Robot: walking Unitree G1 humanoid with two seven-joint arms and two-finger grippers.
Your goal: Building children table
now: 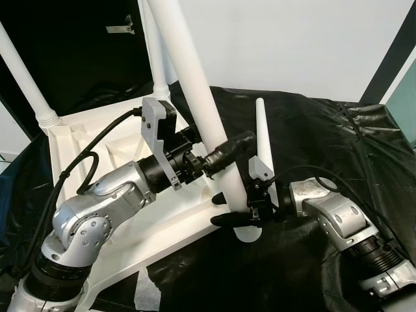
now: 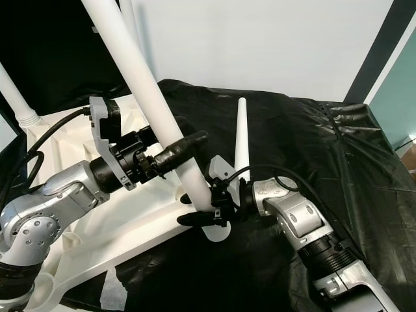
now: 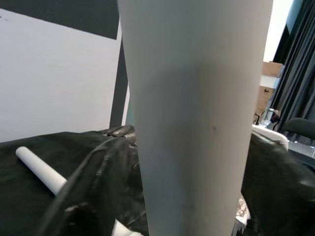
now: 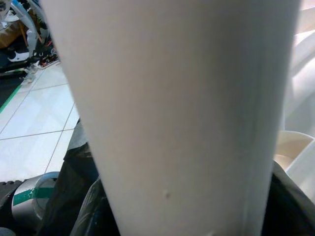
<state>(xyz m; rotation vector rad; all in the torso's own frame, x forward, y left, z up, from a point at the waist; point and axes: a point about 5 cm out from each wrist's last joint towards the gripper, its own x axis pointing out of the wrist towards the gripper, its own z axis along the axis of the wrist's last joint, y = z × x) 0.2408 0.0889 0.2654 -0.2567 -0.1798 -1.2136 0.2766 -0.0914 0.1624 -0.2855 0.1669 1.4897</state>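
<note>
A white table top (image 1: 78,140) lies upside down on black sheeting. Two white legs (image 1: 26,84) stand in its far corners. A third thick white leg (image 1: 188,71) leans over the near corner socket (image 1: 246,233). My left gripper (image 1: 234,151) is shut on this leg at about a third of its height, one black finger crossing its front. My right gripper (image 1: 227,209) is shut on the same leg just above the socket. The leg's shaft (image 3: 197,123) is very close in the left wrist view and again (image 4: 172,98) in the right wrist view. A loose fourth leg (image 1: 262,136) lies on the sheeting behind.
Black sheeting (image 1: 325,136) covers the work surface and falls away at the right. A white wall (image 1: 292,39) stands behind, with a dark backdrop (image 1: 71,52) at the left. Tiled floor (image 4: 34,123) lies below. Black cables run along my left arm (image 1: 97,214).
</note>
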